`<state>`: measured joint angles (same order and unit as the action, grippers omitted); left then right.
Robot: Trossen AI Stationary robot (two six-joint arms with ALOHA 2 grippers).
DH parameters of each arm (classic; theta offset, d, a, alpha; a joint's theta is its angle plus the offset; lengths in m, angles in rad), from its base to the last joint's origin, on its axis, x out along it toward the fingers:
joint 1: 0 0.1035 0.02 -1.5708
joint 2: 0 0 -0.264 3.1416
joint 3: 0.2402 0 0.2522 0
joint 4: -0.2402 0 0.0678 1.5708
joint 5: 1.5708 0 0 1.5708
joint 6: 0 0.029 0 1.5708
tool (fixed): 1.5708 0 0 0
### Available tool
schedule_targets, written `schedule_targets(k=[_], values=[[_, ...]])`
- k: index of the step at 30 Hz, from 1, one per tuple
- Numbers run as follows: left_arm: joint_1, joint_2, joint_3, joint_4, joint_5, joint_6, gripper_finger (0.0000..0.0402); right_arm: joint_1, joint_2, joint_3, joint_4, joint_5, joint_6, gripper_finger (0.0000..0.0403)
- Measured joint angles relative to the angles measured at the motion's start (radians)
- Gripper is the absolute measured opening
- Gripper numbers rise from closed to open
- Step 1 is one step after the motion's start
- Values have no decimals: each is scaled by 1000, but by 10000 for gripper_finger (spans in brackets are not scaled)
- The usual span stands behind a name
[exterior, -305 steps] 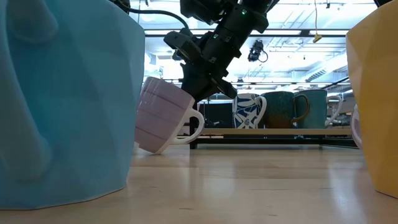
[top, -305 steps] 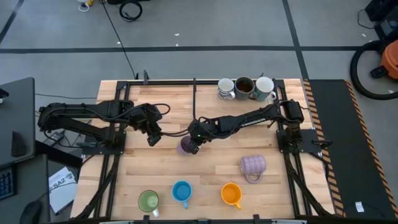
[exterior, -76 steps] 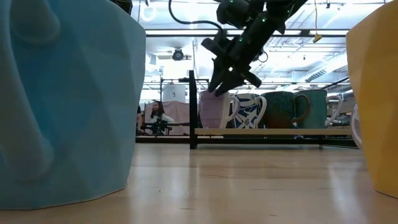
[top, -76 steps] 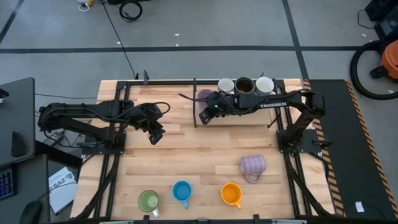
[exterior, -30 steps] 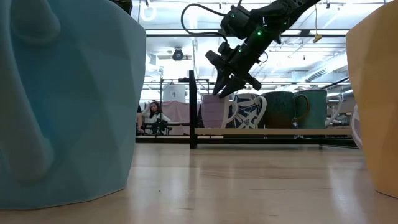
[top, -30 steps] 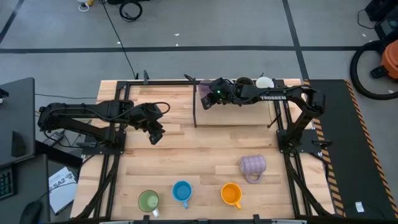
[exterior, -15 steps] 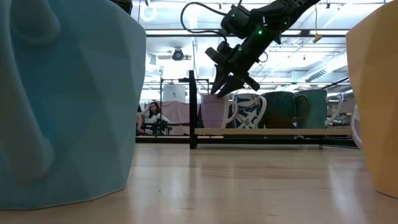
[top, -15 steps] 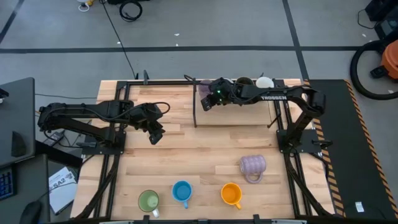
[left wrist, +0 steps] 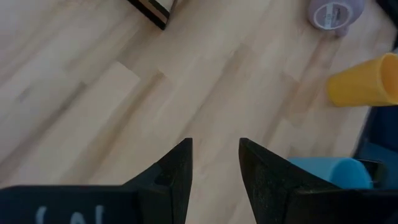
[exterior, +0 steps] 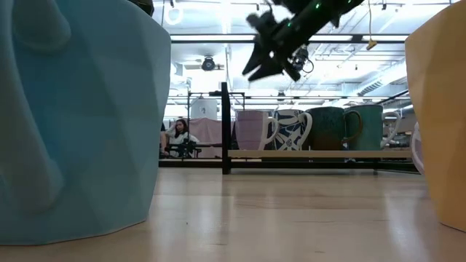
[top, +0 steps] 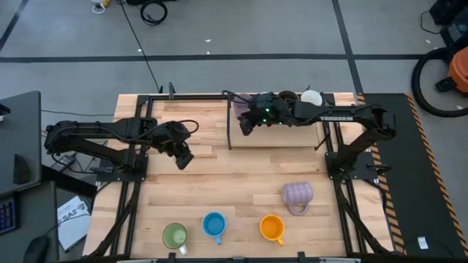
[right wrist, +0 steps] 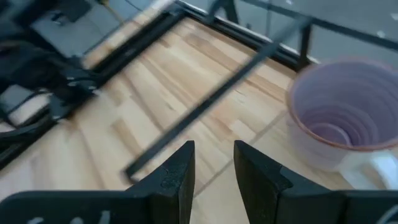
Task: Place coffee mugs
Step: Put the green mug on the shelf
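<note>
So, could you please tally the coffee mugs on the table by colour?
Lilac mug: 1
White patterned mug: 1
Dark mug: 1
White mug: 1
Ribbed lavender mug: 1
Green mug: 1
Blue mug: 1
Orange mug: 1
Total: 8

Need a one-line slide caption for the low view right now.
Right gripper hangs open above the lilac mug, which stands upright on the shelf beside three other mugs.

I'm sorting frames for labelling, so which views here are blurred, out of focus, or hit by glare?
Low view: the blue mug and orange mug loom close and soft, the right gripper is motion-smeared, and bright ceiling lights wash out the background. Right wrist view: table and rack bars streak, while the lilac mug reads fairly clear. High view: even light, sharp.
</note>
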<state>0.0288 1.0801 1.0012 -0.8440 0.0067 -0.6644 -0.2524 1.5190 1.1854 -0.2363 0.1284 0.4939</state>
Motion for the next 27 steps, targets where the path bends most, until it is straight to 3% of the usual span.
schedule_targets(k=[5,11,20,27], values=[[-30,0,0,-2,53,-69,137,50,-76,0,-13,0,-52,117],[-164,0,0,-11,60,-233,137,109,-159,0,-50,-1,-94,117],[-481,0,0,26,51,-629,137,189,-214,0,-136,-1,-158,117],[-725,4,0,44,-78,-943,137,214,-214,0,-139,-1,-184,117]])
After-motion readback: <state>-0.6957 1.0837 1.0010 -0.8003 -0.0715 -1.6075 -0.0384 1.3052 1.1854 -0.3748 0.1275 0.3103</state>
